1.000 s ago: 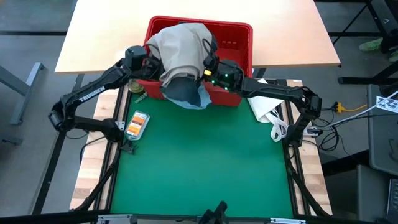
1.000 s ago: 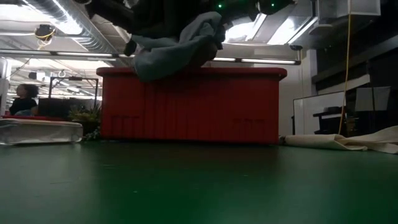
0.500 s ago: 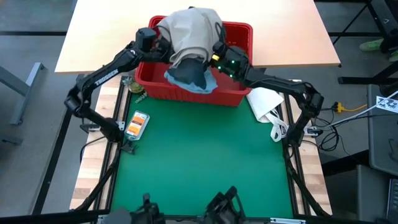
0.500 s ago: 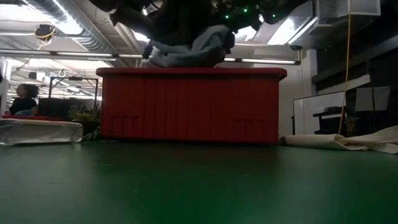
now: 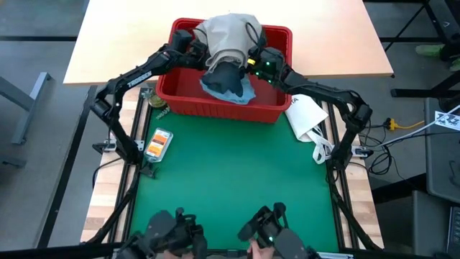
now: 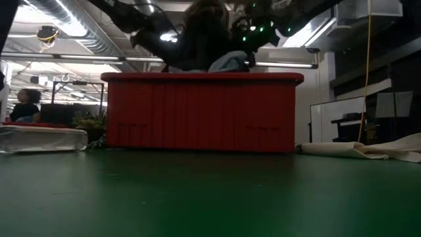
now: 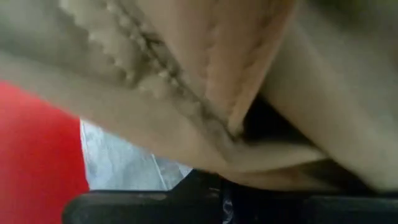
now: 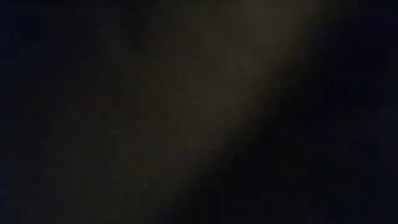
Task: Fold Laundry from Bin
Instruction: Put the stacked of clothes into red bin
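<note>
You have both jaws clenched on the tan trousers (image 5: 226,36) above the bin (image 5: 277,111); nothing is folded yet.

bin (image 5: 215,108): ribbed glossy plastic | khaki trousers (image 5: 226,36): probably matt cloth

- Your high view is evenly lit and sharp.
- Your low view is dim, backlit by the bright ceiling lights (image 6: 72,27).
- Your left wrist view is blurred; the right one is almost black.
</note>
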`<action>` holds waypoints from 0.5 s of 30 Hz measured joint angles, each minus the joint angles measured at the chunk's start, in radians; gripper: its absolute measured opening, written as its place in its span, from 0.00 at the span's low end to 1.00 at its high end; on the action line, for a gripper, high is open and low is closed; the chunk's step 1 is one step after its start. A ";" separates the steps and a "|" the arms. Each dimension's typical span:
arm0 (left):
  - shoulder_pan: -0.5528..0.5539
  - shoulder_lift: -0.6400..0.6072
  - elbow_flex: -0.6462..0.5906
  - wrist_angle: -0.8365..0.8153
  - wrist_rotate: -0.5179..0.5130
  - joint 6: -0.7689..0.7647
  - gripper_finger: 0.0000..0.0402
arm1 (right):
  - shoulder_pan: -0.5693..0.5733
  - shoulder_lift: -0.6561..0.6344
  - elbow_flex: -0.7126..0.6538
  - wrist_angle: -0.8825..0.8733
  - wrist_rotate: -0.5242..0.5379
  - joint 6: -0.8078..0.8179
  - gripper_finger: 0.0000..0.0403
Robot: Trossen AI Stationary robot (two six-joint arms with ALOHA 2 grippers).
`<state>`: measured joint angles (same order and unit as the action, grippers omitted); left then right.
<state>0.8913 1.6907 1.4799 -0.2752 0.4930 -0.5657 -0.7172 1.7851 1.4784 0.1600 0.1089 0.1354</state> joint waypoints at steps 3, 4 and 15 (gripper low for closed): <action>0.001 0.034 0.000 -0.019 -0.030 0.031 0.00 | -0.007 0.043 0.000 0.005 0.002 -0.005 0.02; 0.003 0.043 0.000 -0.029 -0.047 0.043 0.00 | -0.014 0.057 0.000 0.010 0.002 -0.006 0.02; 0.049 0.107 0.000 -0.090 -0.190 0.145 0.00 | -0.110 0.163 0.000 -0.008 -0.069 -0.017 0.02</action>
<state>0.9401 1.7976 1.4803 -0.3656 0.3032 -0.4207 -0.8269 1.9482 1.4783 0.1519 0.0394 0.1189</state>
